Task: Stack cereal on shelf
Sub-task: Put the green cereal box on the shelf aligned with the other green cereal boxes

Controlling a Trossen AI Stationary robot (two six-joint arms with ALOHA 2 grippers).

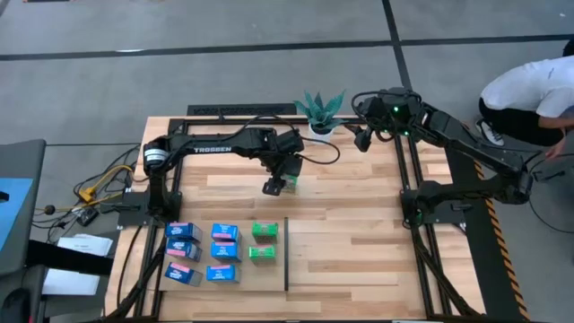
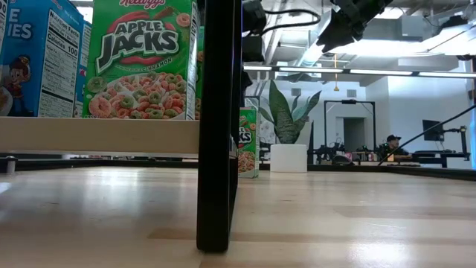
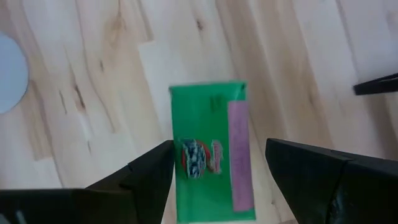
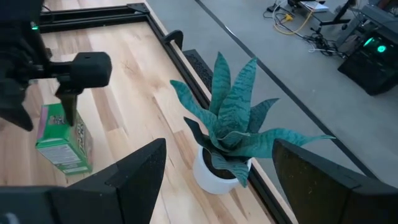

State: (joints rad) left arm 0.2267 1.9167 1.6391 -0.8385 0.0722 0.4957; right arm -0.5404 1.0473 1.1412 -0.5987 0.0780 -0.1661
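Note:
A green cereal box [image 1: 290, 184] stands upright on its bottom on the light-wood table top, near the middle of the far half. My left gripper [image 3: 219, 158] is open just above it and points steeply down, one finger on each side of the box's top [image 3: 208, 143]. I see no touch. More cereal sits in rows at the near left: several blue boxes [image 1: 202, 252] and two green ones [image 1: 263, 242], left of the thin black divider strip [image 1: 286, 254]. My right gripper [image 4: 217, 149] hangs open in the air at the far right, by the plant.
A potted green plant [image 1: 321, 109] stands at the far edge, between the two grippers. A black rail frame [image 1: 408, 193] edges the planks. Cables lie off the table's left side [image 1: 99, 184]. A person [image 1: 538, 85] crouches beyond the far right corner.

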